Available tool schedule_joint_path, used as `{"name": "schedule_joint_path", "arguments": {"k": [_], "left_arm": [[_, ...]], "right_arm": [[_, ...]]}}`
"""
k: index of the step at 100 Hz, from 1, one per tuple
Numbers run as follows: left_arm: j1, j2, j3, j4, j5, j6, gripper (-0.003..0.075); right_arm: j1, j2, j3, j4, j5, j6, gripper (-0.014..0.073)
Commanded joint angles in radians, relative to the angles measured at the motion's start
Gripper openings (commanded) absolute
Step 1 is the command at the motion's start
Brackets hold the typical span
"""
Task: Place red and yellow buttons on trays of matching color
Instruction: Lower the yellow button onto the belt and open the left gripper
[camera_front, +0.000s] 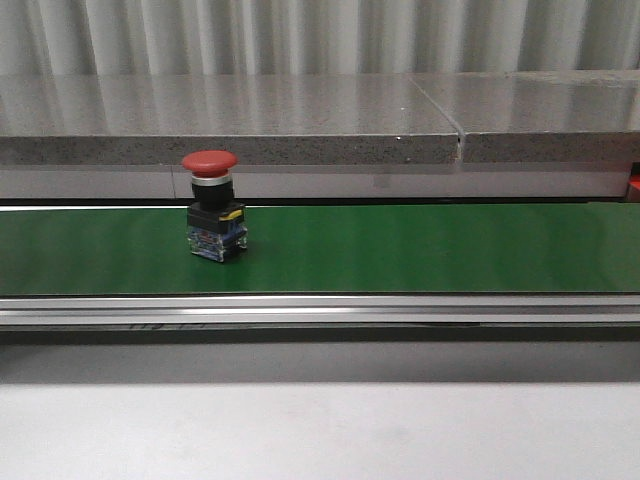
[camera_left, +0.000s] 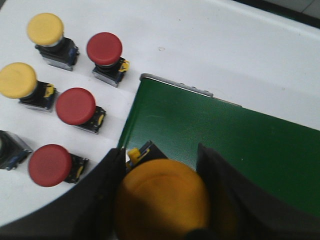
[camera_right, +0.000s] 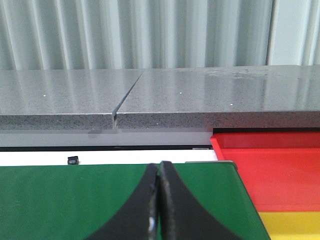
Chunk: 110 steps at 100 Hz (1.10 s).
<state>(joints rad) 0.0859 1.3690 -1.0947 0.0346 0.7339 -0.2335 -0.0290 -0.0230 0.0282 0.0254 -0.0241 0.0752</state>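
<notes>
A red button (camera_front: 210, 215) stands upright on the green belt (camera_front: 420, 250), left of its middle; no gripper shows in the front view. In the left wrist view my left gripper (camera_left: 161, 155) is shut on a yellow button (camera_left: 162, 200), its fingers against both sides of the cap, above the belt's end (camera_left: 175, 120). Beside that end, on the white table, stand three red buttons (camera_left: 76, 106) and two yellow buttons (camera_left: 45, 29). My right gripper (camera_right: 160, 167) is shut and empty over the belt (camera_right: 60, 200). The red tray (camera_right: 275, 175) and yellow tray (camera_right: 292, 225) lie just past the belt's end.
A grey stone ledge (camera_front: 300, 120) runs behind the belt, and a metal rail (camera_front: 320, 308) along its front. A dark-capped switch (camera_left: 7, 150) sits at the edge of the button group. A small black part (camera_right: 73, 160) lies on the white strip behind the belt.
</notes>
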Motion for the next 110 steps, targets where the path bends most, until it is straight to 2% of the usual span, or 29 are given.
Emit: {"name": "schedule_joint_path", "arguments": {"k": [1, 41, 51, 61, 70, 75, 80, 110], "left_arm": [[-0.027, 0.034, -0.054, -0.018, -0.046, 0.007, -0.0020], [-0.041, 0.174, -0.070, -0.035, -0.018, 0.014, -0.0006], [-0.041, 0.172, -0.070, -0.035, -0.006, 0.031, 0.0088], [-0.041, 0.172, -0.070, -0.035, 0.007, 0.049, 0.0265], [-0.042, 0.172, -0.070, -0.035, 0.014, 0.072, 0.0457], [-0.042, 0.172, -0.070, -0.035, 0.014, 0.074, 0.0519], [-0.043, 0.168, -0.070, -0.035, 0.012, 0.078, 0.0545], [-0.106, 0.047, -0.070, -0.028, -0.014, 0.095, 0.0545]], "right_arm": [[-0.003, -0.004, 0.001, -0.010, -0.082, -0.003, -0.0067], [-0.003, -0.004, 0.001, -0.010, -0.082, -0.003, -0.0067], [-0.003, -0.004, 0.001, -0.010, -0.082, -0.003, -0.0067], [-0.003, -0.004, 0.001, -0.010, -0.082, -0.003, -0.0067], [-0.003, -0.004, 0.001, -0.010, -0.082, -0.003, -0.0067], [-0.003, -0.004, 0.001, -0.010, -0.082, -0.003, -0.0067], [-0.003, -0.004, 0.001, -0.010, -0.082, -0.003, -0.0067], [-0.003, -0.004, 0.001, -0.010, -0.082, -0.003, -0.0067]]}}
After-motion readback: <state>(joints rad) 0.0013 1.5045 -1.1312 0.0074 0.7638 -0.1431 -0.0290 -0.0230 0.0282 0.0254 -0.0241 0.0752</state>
